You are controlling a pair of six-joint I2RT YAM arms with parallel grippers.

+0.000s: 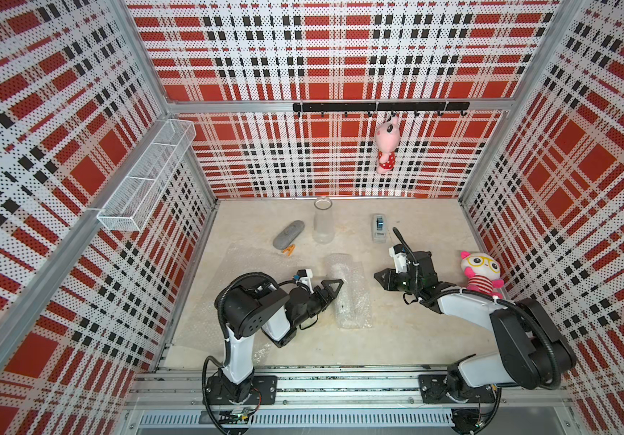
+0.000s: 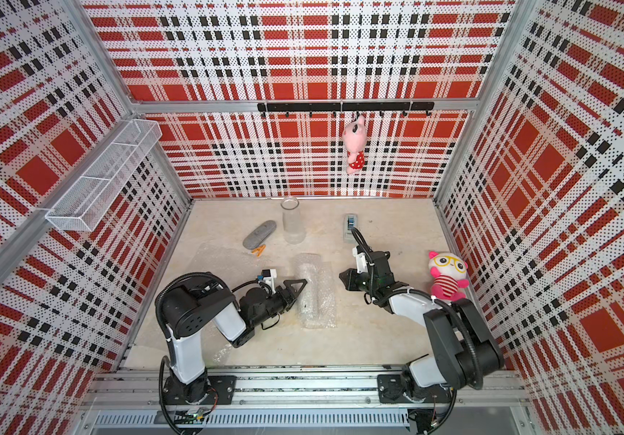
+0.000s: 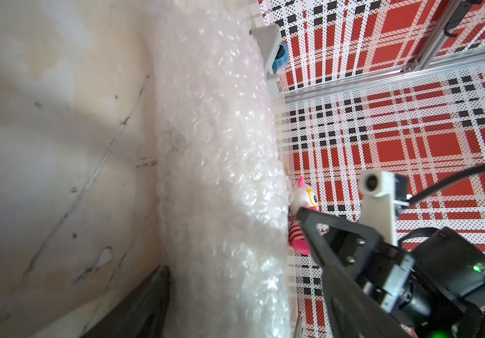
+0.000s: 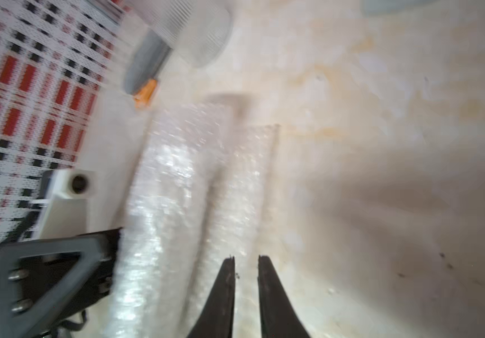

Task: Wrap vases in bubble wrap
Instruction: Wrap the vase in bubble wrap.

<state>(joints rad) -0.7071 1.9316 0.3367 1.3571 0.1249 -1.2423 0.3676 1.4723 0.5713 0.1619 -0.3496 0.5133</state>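
A clear glass vase (image 1: 322, 220) (image 2: 293, 222) stands upright near the back of the table. In the middle lies a long roll of bubble wrap (image 1: 351, 293) (image 2: 316, 293) (image 3: 220, 175) (image 4: 171, 204); what it holds cannot be made out. My left gripper (image 1: 336, 290) (image 2: 301, 289) (image 3: 244, 267) is open, its jaws standing around the roll's left side, with a gap showing at one finger. My right gripper (image 1: 376, 275) (image 2: 341, 277) (image 4: 246, 257) hovers just right of the roll, its jaws a narrow slit apart and empty. A second bubble wrap sheet (image 1: 235, 271) lies flat at the left, partly under my left arm.
A grey oblong case (image 1: 288, 234) and an orange clip (image 1: 289, 248) lie left of the glass vase. A small tape dispenser (image 1: 379, 228) sits at the back right. A plush toy (image 1: 480, 273) sits by the right wall. A pink toy (image 1: 386, 145) hangs on the back wall.
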